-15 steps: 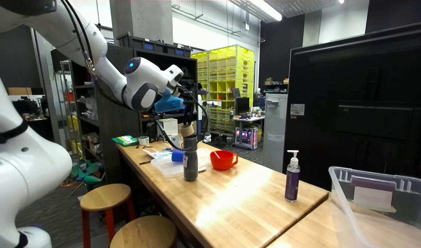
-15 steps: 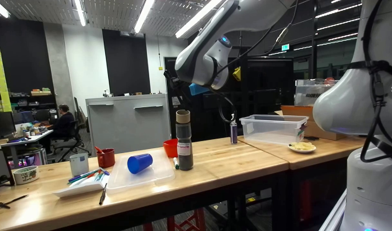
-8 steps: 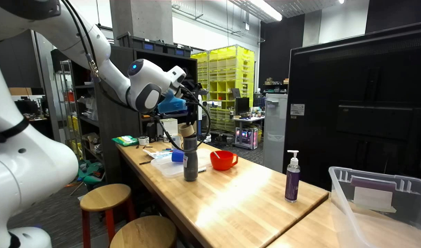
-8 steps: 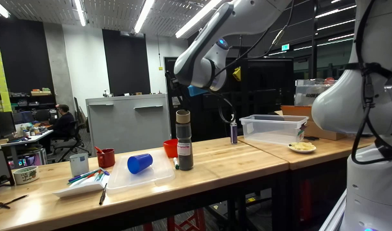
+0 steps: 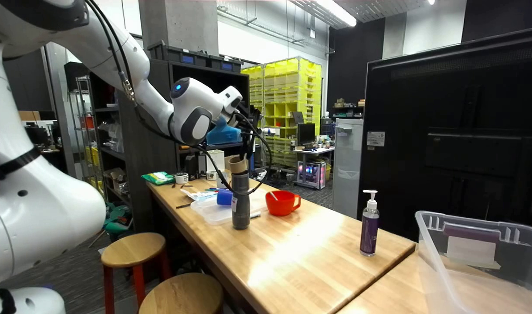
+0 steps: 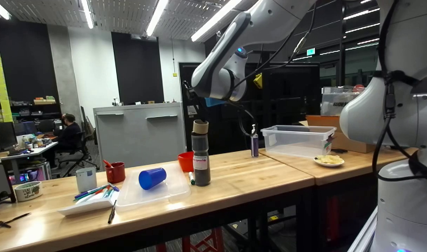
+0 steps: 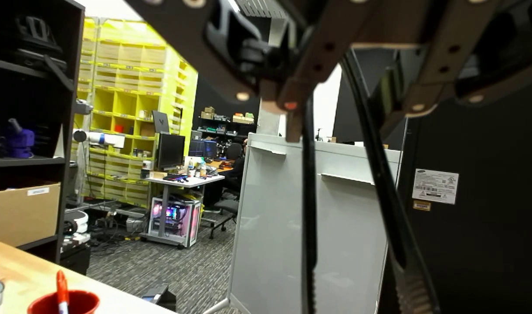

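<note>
Tan cardboard-looking ring (image 6: 200,128): ok, it just shifted slightly right in both exterior views, sitting tilted atop the tall grey cylindrical bottle (image 6: 201,159).
Black two-fingered claw (image 7: 362,292): fingers (image 7: 309,244) spread with a gap between, down by the ring's top edge; we can't tell if they touch.
Grey bottle: hasn't budged, upright right of the blue plastic cup (image 6: 152,178), so we reckon it's a nudge, ring not lifted clear yet.
</note>
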`<state>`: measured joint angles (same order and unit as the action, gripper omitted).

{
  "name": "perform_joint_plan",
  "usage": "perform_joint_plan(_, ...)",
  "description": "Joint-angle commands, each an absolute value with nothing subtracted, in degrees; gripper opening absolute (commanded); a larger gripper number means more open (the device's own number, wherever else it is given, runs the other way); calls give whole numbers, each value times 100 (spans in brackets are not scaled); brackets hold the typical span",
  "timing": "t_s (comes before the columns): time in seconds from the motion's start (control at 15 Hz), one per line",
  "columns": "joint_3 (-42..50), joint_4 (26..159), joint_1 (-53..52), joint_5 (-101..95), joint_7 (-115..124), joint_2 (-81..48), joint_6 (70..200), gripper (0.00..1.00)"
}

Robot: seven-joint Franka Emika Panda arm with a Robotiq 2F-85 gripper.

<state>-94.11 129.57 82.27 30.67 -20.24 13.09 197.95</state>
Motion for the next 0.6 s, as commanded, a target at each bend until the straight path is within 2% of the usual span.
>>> perform_joint_plan(0.0,-9850,12818,8731,2858,-1685,1430,19795,40)
perform_joint_plan(0.33,-10369,12755,9201,2670,-1412,1445,19794,39)
perform_joint_plan(0.47,-10551,12737,9360,2590,-1316,1449,19793,35)
perform_joint_plan(0.53,-10635,12722,9434,2554,-1269,1450,19793,13)
